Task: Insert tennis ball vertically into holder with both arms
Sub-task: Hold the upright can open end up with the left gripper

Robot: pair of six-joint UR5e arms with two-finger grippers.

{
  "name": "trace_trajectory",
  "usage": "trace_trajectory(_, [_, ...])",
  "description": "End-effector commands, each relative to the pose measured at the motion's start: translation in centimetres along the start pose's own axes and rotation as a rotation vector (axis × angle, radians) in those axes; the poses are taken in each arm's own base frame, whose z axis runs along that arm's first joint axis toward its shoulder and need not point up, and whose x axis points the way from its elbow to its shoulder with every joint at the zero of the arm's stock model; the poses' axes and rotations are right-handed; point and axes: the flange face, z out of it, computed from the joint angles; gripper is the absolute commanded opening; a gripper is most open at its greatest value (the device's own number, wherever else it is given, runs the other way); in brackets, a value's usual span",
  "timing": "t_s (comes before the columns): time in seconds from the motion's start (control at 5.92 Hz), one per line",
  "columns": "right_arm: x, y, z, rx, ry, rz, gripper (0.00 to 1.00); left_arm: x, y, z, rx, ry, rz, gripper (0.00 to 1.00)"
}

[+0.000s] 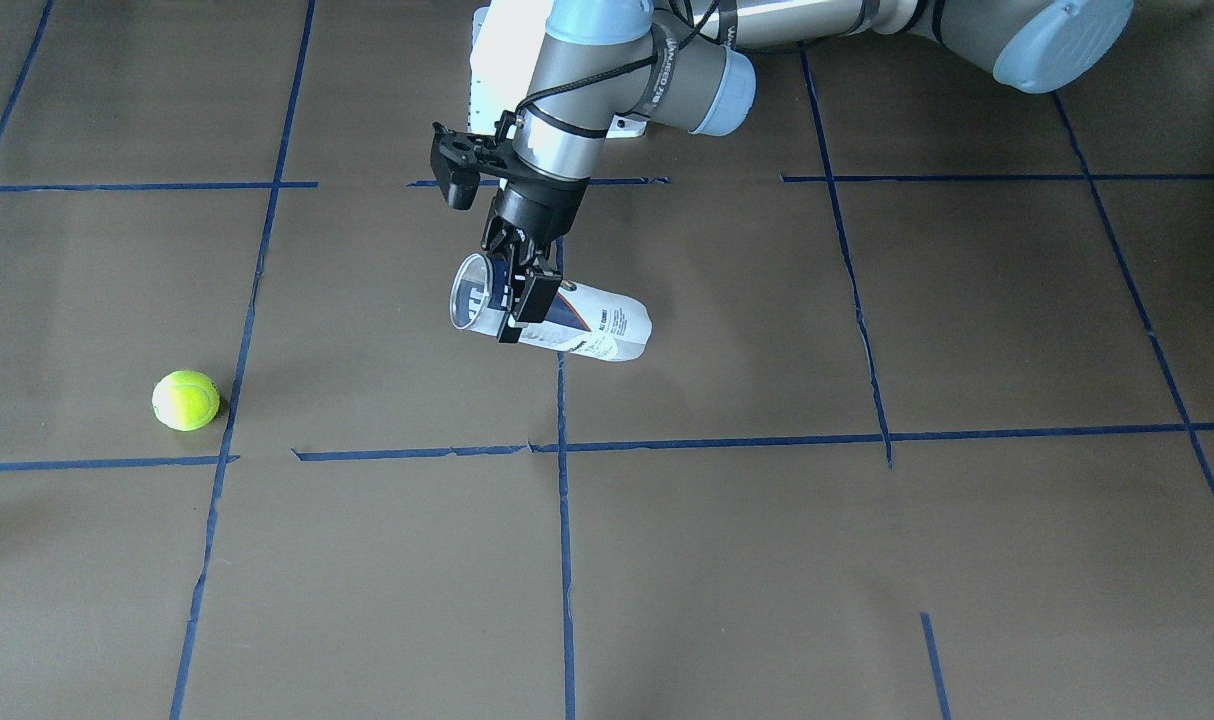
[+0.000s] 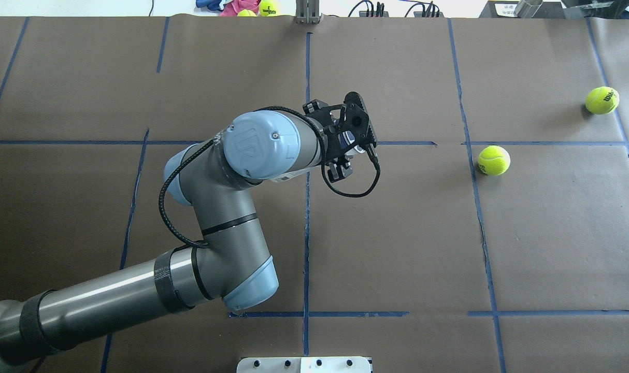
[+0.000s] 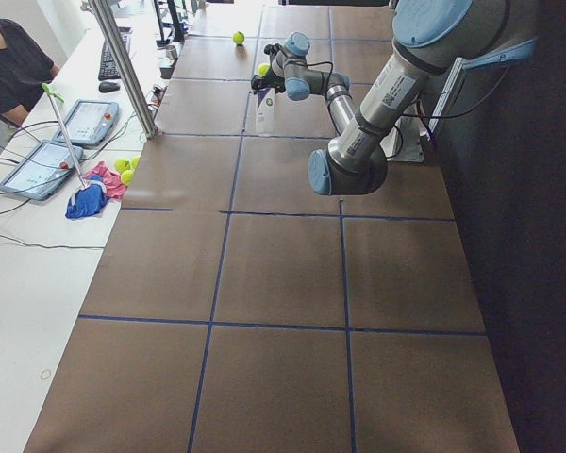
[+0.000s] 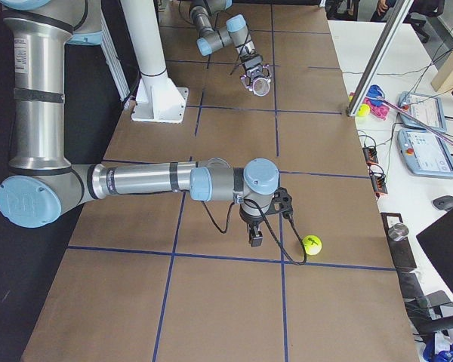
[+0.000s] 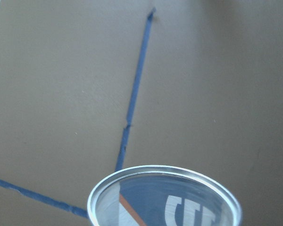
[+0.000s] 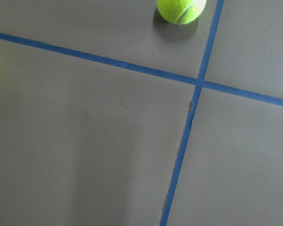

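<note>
My left pincer (image 1: 519, 300) grips the holder (image 1: 597, 322), upper centre; my right pincer (image 4: 255, 240) (state I cannot tell) hangs by the tennis ball (image 4: 311, 243). Next: grasp it, upend holder.

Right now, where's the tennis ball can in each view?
Front-facing: holder centre, in left tool.
Overhead: mostly hidden under that tool.
Exterior left: far, top centre.
Exterior right: top, mouth toward camera.
Left wrist: along bottom edge.
Right wrist: not in it.
Shared landmark: blue tape line beneath it.
</note>
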Motion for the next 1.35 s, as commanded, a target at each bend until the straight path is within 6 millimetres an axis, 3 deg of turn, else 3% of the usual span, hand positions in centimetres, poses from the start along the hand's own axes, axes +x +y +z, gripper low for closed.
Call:
trace_trajectory(0.0, [0.1, -0.1, 0.3, 0.037, 0.005, -0.041, 1.0, -1.6, 2.0, -2.6, 0.299, -0.031, -0.205, 0.75])
trace_trajectory(0.17, [0.2, 0.0, 0.4, 0.037, 0.003, -0.041, 1.0, -1.8, 4.3, -3.3, 0.446, -0.061, -0.295, 0.76])
trace_trajectory(0.34, [0.0, -0.1, 0.3, 0.039, 0.002, -0.022, 1.0, 0.3, 6.5, -3.0, 0.544, -0.105, -0.368, 0.76])
trace_trajectory(0.51, [-1.3, -1.0, 0.9, 0.027, -0.004, -0.044, 1.0, 2.2, 8.5, -1.4, 0.601, -0.14, -0.407, 0.76])
trace_trajectory(0.68, [-4.7, -3.3, 2.5, -0.002, -0.018, -0.078, 1.0, 3.1, 10.6, -0.2, 0.656, -0.145, -0.433, 0.76])
trace_trajectory(0.85, [-6.3, -4.8, 2.5, 0.001, -0.021, -0.083, 1.0, 3.7, 11.2, 0.0, 0.672, -0.141, -0.443, 0.76])
trace_trajectory(1.01, [-9.1, -7.8, 2.3, 0.014, -0.031, -0.136, 1.0, 4.9, 11.7, 0.5, 0.665, -0.125, -0.444, 0.76])
trace_trajectory(1.18, [-13.4, -11.0, 2.2, 0.023, -0.047, -0.105, 1.0, 4.9, 13.0, 0.3, 0.674, -0.119, -0.447, 0.77])
